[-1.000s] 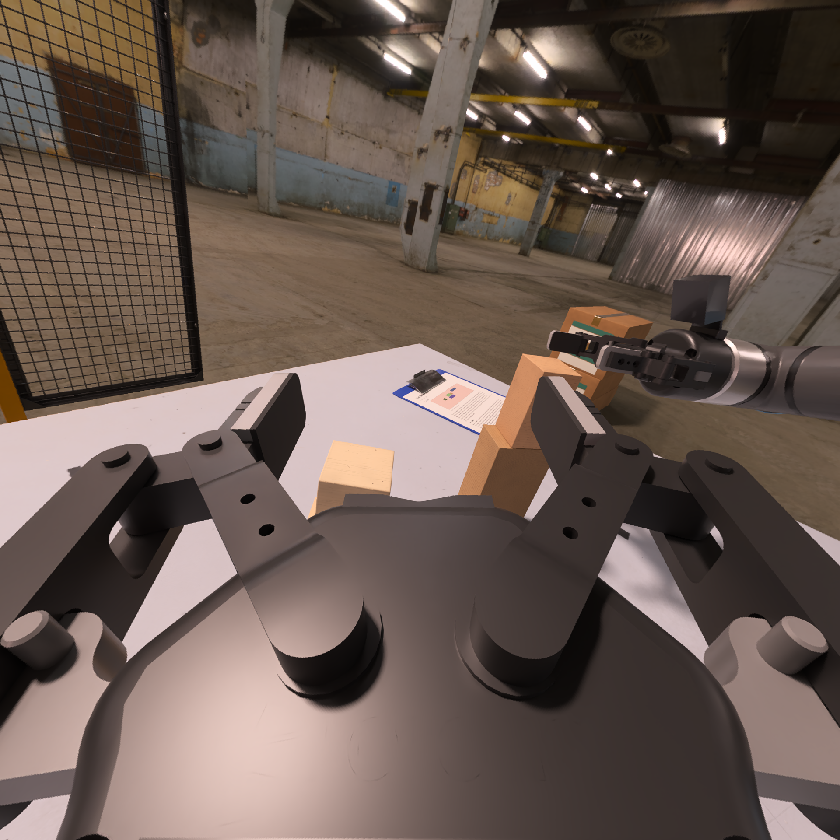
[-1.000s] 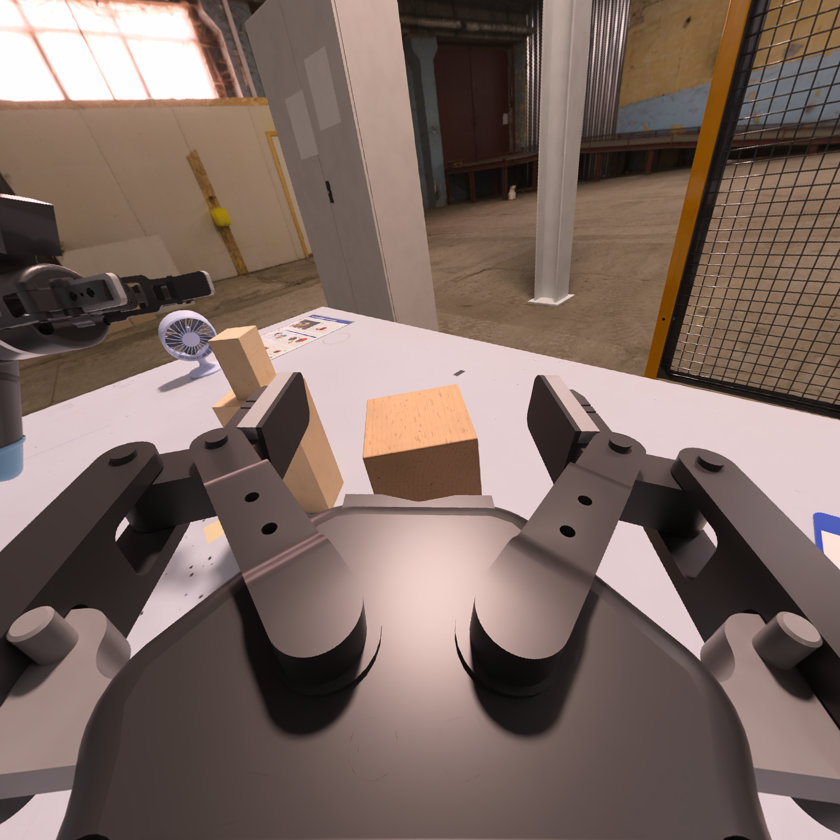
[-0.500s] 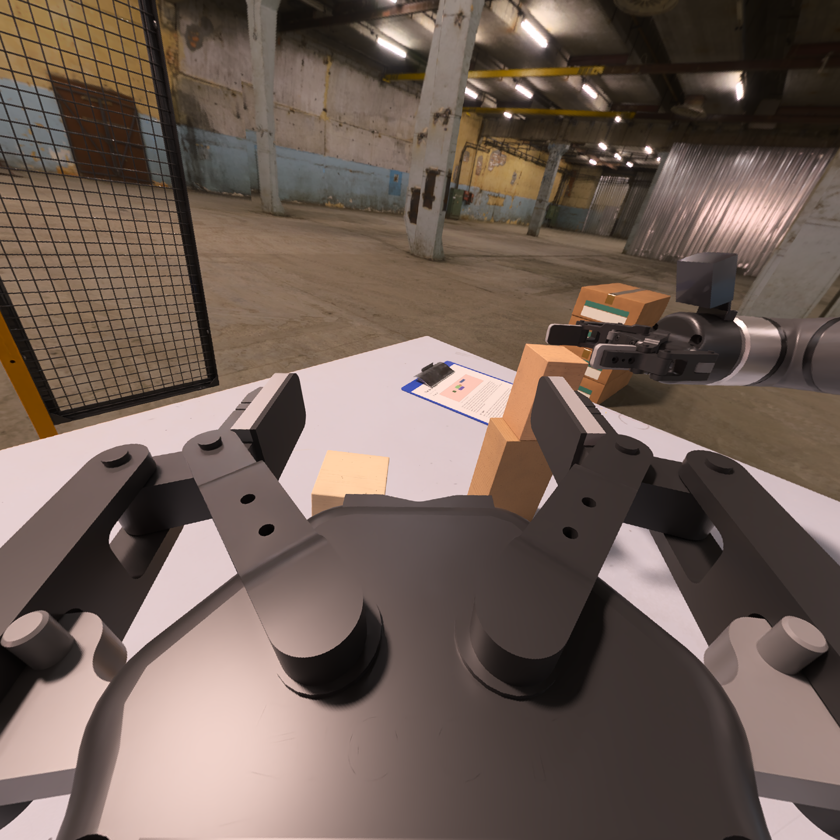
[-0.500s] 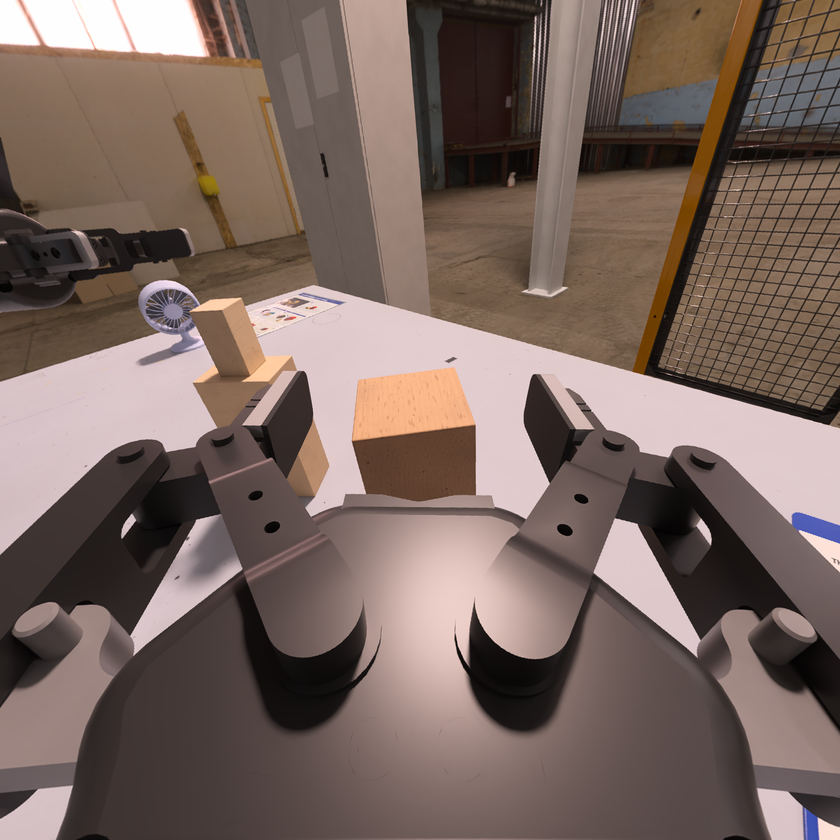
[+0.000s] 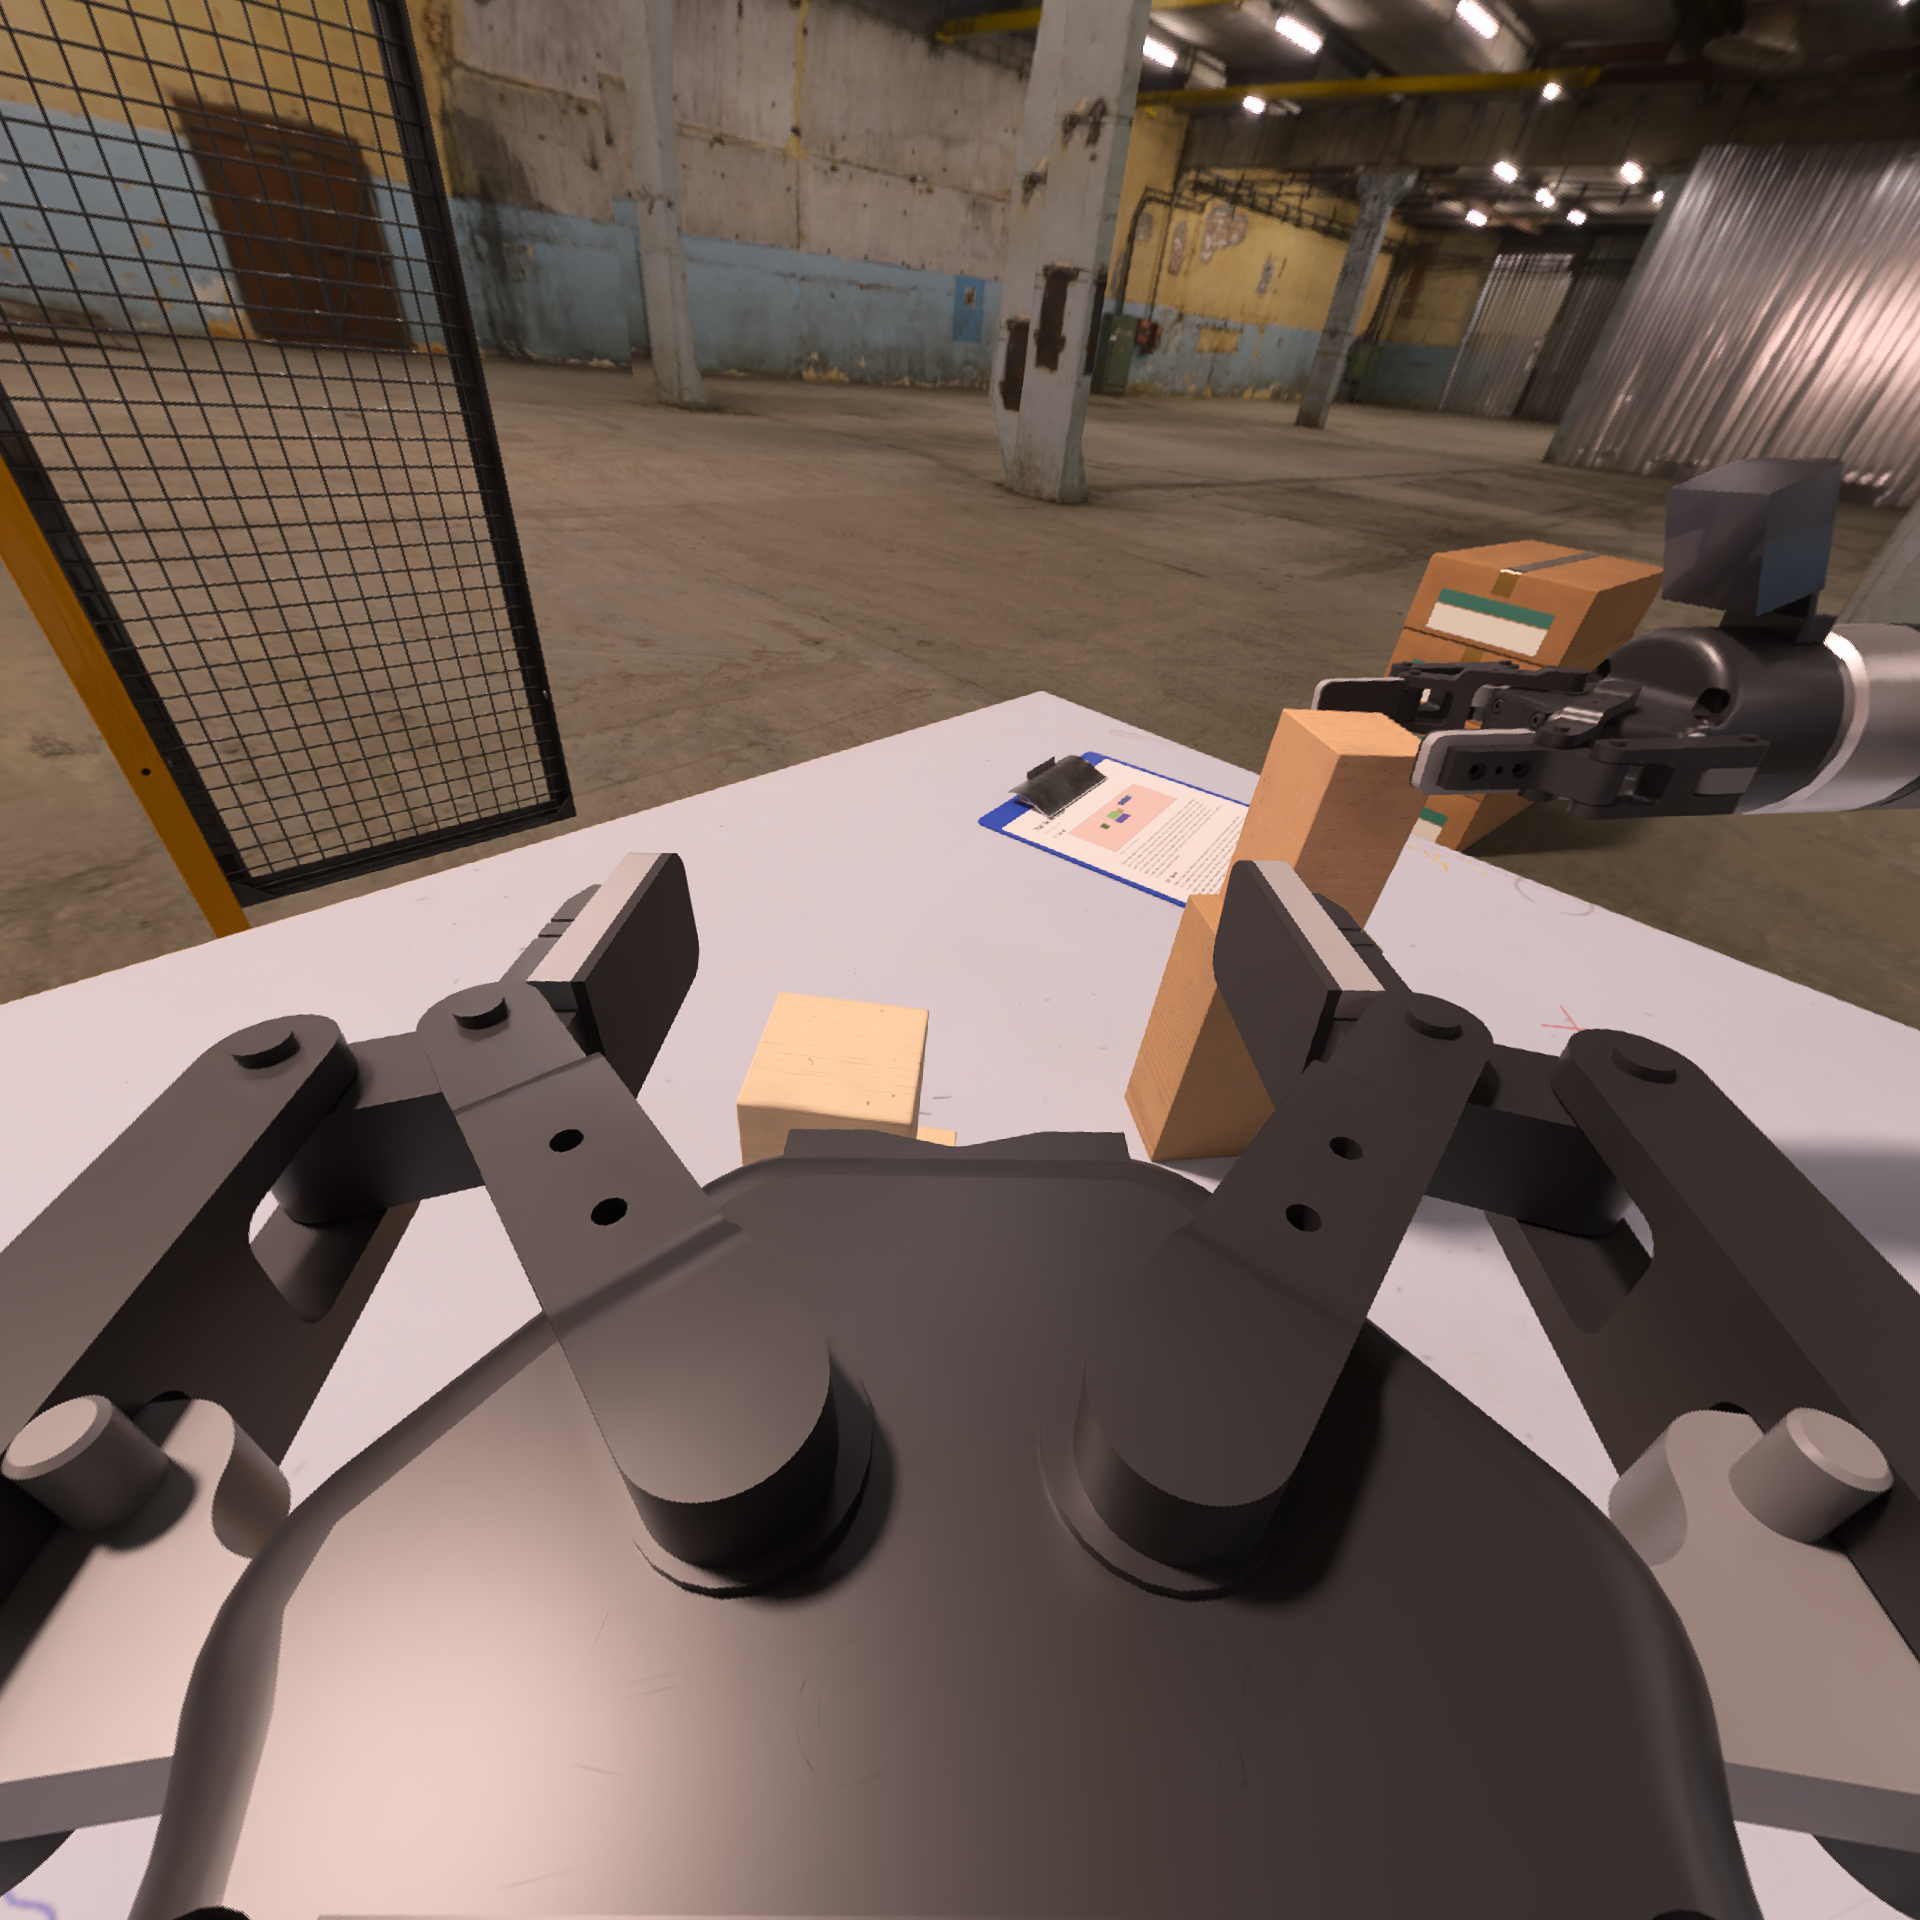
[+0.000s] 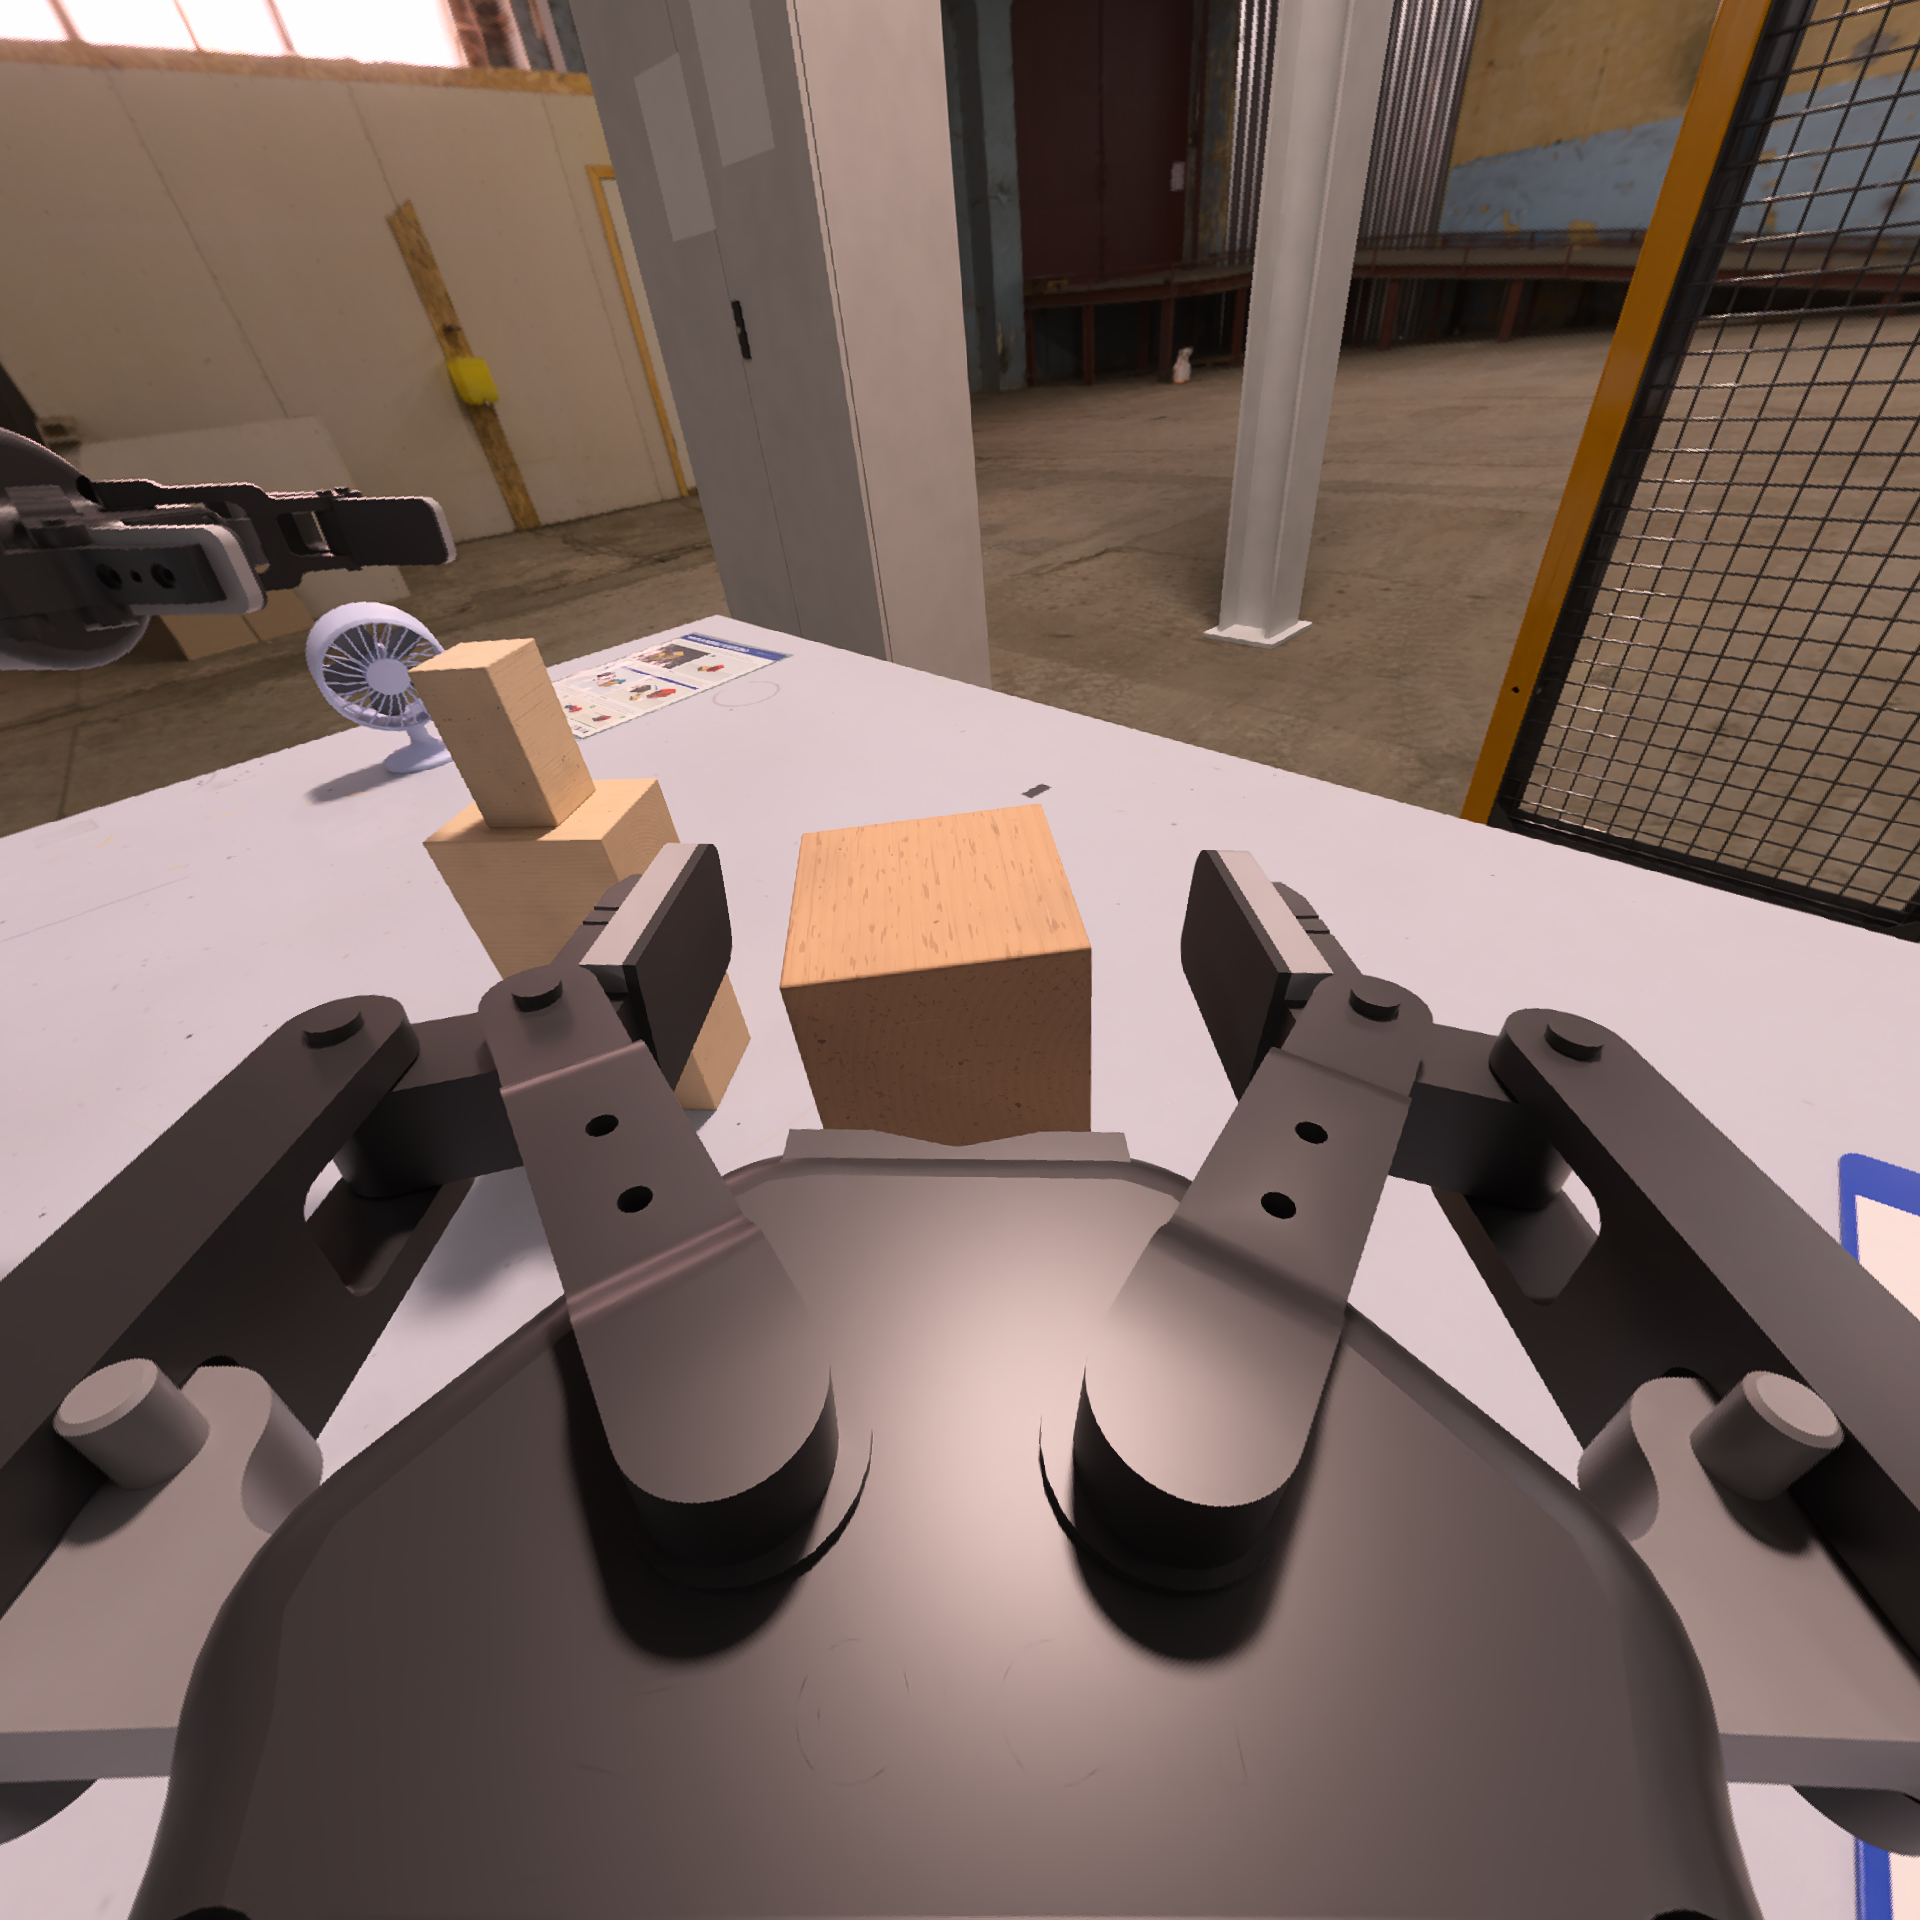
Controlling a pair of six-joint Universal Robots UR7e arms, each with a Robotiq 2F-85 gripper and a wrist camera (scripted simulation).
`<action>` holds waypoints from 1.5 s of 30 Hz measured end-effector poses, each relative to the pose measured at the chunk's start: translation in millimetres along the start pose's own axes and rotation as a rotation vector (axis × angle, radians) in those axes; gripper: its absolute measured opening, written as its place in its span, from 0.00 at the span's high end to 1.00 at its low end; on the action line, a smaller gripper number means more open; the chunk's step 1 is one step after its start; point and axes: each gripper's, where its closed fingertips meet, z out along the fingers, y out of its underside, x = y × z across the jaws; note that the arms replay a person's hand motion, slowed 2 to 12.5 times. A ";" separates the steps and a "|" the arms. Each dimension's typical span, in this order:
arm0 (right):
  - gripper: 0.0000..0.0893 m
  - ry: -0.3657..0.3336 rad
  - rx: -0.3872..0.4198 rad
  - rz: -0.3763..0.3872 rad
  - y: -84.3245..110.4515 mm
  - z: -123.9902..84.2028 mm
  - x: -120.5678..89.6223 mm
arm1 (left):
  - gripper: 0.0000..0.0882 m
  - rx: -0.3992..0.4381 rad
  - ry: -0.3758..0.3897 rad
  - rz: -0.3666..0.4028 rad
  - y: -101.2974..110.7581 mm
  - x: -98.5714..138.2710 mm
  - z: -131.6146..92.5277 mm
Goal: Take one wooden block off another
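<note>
Two pincers spread, nothing gripped.
Upper block (image 6: 506, 730) rests tilted on lower block (image 6: 561, 883), left of centre; right pincer (image 6: 956, 935) and left pincer (image 5: 951, 961) hover above the tabletop (image 6: 1351, 862), probably approaching.

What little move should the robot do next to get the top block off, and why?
Probably swing the left tool a bit rightward. It is open and empty, and the tilted top block, resting on the lower block, sits beyond its right finger, not between the fingers.
</note>
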 end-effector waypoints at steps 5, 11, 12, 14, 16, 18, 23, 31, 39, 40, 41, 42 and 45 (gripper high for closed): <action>0.18 -0.018 0.005 0.021 1.1 2.7 -1.7 | 0.03 -0.023 -0.004 0.009 3.9 -0.5 3.5; 0.20 -0.044 0.007 0.043 3.1 5.7 -4.4 | 0.03 -0.039 0.009 0.012 7.0 0.4 6.8; 0.21 -0.045 0.006 0.045 3.7 6.1 -4.4 | 0.03 -0.041 0.010 0.011 7.4 0.3 7.2; 0.21 -0.048 0.002 0.048 4.9 7.1 -4.3 | 0.03 -0.045 0.013 0.009 8.2 0.0 7.9; 0.22 -0.045 -0.002 0.048 6.4 8.0 -3.4 | 0.03 -0.049 0.014 0.007 9.0 -0.7 8.5; 0.23 -0.040 -0.008 0.046 8.0 8.8 -2.3 | 0.03 -0.053 0.015 0.004 9.7 -1.5 8.9; 0.26 -0.030 -0.023 0.034 12.4 10.3 0.0 | 0.03 -0.064 0.017 0.001 11.7 -3.3 9.4; 0.34 -0.046 -0.008 0.027 11.9 11.1 -1.6 | 0.04 -0.104 0.013 -0.006 19.4 -8.2 9.0; 0.42 -0.045 -0.005 0.024 11.9 9.7 0.2 | 0.06 -0.154 0.007 -0.023 29.6 -13.7 8.1; 0.42 -0.045 -0.005 0.023 12.0 9.7 0.2 | 0.07 -0.159 0.008 -0.026 30.8 -14.1 8.0; 0.42 -0.046 -0.005 0.023 12.0 9.7 0.1 | 0.08 -0.164 0.008 -0.028 32.1 -14.6 7.9; 0.43 -0.048 -0.005 0.024 12.1 9.8 -0.1 | 0.08 -0.169 0.010 -0.032 33.3 -14.9 7.8; 0.44 -0.054 -0.004 0.027 12.3 9.9 -1.0 | 0.11 -0.184 0.017 -0.043 36.9 -15.5 7.6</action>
